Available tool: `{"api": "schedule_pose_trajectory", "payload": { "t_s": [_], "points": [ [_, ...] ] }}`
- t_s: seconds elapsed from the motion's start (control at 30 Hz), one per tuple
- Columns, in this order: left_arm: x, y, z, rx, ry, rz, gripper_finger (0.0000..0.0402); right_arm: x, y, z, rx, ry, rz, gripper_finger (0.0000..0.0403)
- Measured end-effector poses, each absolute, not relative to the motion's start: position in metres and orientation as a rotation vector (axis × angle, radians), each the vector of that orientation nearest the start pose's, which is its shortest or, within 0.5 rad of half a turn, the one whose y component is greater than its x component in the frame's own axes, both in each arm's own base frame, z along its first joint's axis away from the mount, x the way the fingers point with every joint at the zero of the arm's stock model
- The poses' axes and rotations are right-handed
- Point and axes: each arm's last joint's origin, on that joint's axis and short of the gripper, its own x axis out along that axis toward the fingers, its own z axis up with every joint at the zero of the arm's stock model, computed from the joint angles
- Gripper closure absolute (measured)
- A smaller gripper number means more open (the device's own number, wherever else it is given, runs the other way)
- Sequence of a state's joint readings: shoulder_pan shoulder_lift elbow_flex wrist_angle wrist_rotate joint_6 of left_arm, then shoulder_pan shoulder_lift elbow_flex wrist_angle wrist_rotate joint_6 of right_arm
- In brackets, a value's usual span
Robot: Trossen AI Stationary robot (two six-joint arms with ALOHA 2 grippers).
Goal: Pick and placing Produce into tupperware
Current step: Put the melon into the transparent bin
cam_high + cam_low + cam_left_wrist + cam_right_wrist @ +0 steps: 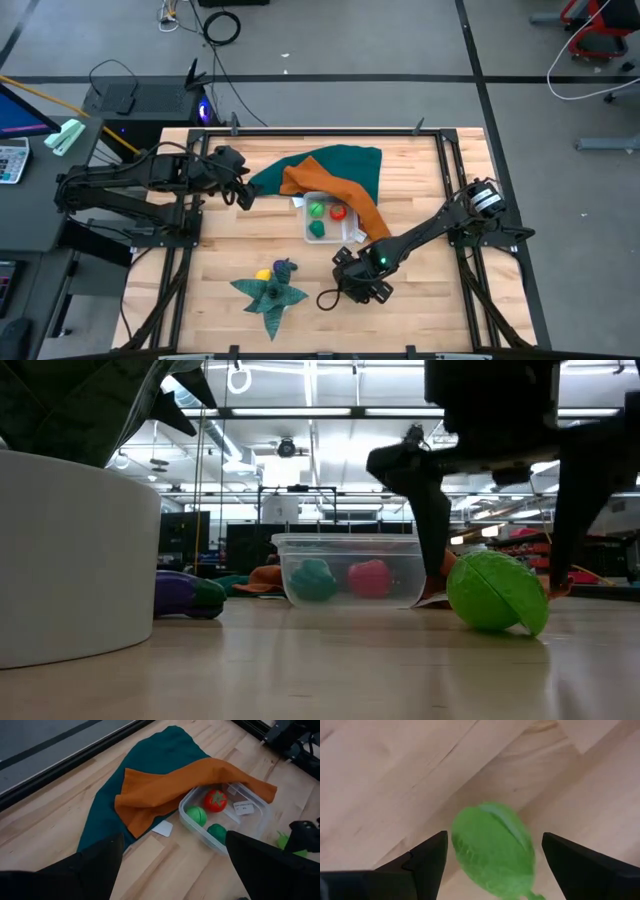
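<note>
High view: I am looking straight down on a wooden table (420, 320) with both arms over it. My right gripper (362, 283) hangs low over the near middle of the table, fingers spread wide with nothing clamped; in its wrist view a light green toy vegetable (492, 851) lies on the bare wood in the gap between the two fingers (427, 857), and I cannot tell whether either finger touches it. In the low view that same light green piece (497, 593) rests on the table, tilted, with the dark fingers standing on either side of it. The clear tupperware (330, 237) sits near the table's middle, just beyond the right gripper, and holds three pieces: a red tomato (215, 800), a light green piece (197, 815) and a dark green piece (218, 832). A long orange cloth (165, 790) drapes over the container's far edge and lies on top of a large teal cloth (150, 757) spread toward the far side. To the near left, a star-shaped dark green plant stands in a white pot, with a yellow piece (263, 274) and a purple piece (285, 267) at its far side. My left gripper (243, 193) waits at the left, beside the teal cloth, its fingers wide and empty.
</note>
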State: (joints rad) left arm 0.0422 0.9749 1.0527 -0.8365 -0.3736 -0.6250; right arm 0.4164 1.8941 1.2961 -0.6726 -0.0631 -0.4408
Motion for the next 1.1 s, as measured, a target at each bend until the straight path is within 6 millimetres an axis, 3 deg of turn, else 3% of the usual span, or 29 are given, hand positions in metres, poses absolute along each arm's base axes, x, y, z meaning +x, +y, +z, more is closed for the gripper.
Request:
{"api": "schedule_pose_trajectory", "payload": {
  "t_s": [0.23, 0.67, 1.1],
  "points": [
    [0.1792, 0.0181, 0.3354, -0.46, 0.605, 0.615, 0.0047, 0.3387, 0.1513, 0.1631, -0.606, 1.182, 0.693, 0.0121],
    [0.1792, 0.0181, 0.3352, -0.452, 0.609, 0.613, 0.0047, 0.34, 0.1487, 0.1655, -0.595, 1.174, 0.678, 0.0187],
    [0.1792, 0.0181, 0.3352, -0.451, 0.609, 0.612, 0.0047, 0.3402, 0.148, 0.1657, -0.612, 1.177, 0.651, 0.0187]
  ]
}}
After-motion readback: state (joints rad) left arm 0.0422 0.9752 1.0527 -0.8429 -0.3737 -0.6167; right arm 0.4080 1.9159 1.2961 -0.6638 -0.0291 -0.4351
